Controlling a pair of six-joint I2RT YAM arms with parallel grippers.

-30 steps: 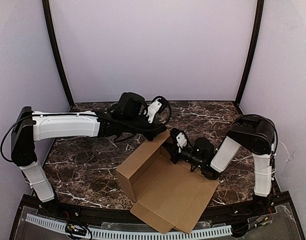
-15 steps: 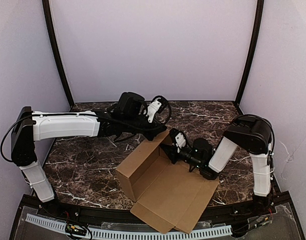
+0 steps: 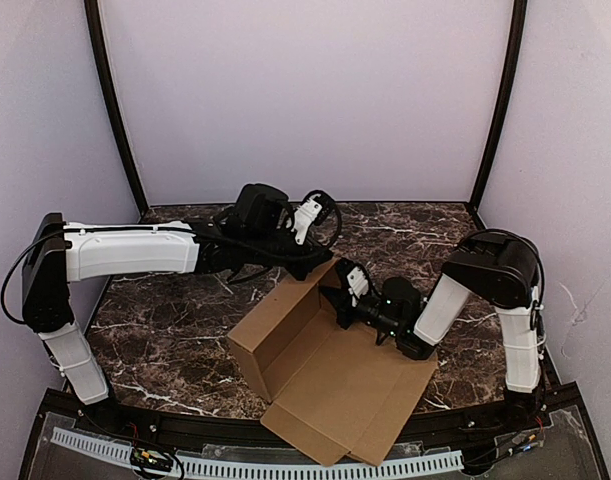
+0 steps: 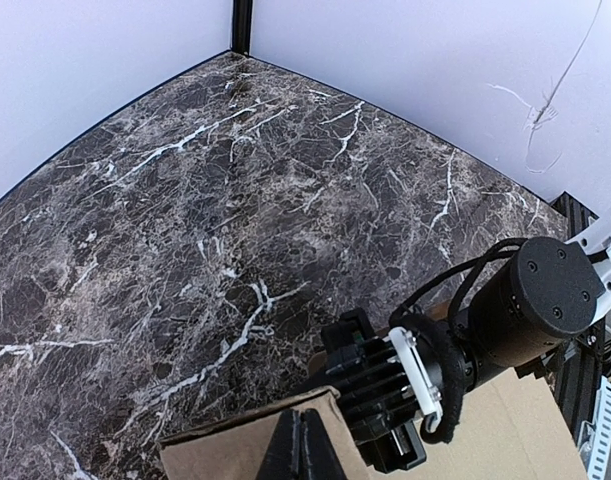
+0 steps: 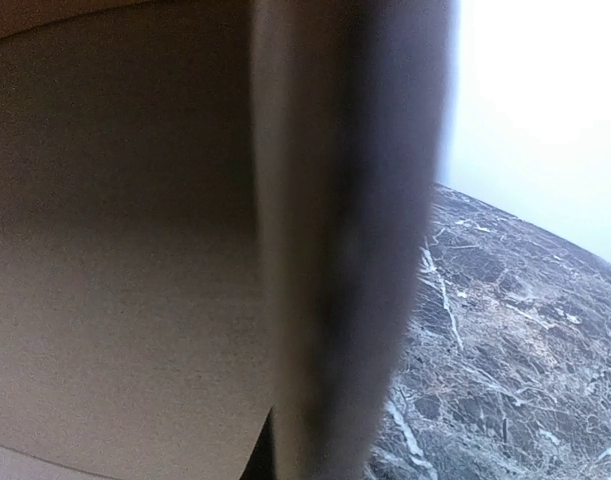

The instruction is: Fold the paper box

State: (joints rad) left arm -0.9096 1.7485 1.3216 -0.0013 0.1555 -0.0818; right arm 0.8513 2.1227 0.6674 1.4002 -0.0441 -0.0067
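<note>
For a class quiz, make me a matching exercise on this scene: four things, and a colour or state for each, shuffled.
1 box
2 table
3 left fingers
4 wall

a shut
b pale lilac
c brown cardboard
d dark marble

Pairs: 1-c, 2-d, 3-a, 4-b.

The paper box [image 3: 335,380] is matt brown cardboard; the table [image 3: 155,330] beneath it looks like smooth, dark white-veined marble.
</note>
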